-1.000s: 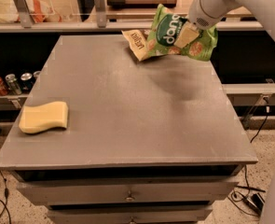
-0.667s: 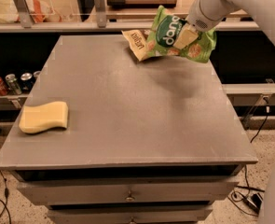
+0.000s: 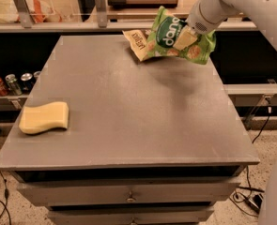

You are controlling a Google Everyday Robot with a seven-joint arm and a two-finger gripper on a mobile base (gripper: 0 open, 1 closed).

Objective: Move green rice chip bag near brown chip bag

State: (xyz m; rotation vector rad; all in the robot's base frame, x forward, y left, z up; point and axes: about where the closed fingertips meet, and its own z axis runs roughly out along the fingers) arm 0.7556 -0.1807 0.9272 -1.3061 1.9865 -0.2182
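Green rice chip bag (image 3: 168, 34) is tilted above the far side of the table (image 3: 128, 121), with the jaws of the gripper (image 3: 186, 37) opening to release it. Its left edge overlaps the brown chip bag (image 3: 137, 42).

Likely a lab or office pantry: soda cans (image 3: 11, 82) shelved left of the grey drawer cabinet (image 3: 128, 191), cables (image 3: 253, 201) beside its base, the gripper (image 3: 185, 37) releasing the green rice chip bag (image 3: 166, 32) above its far edge.
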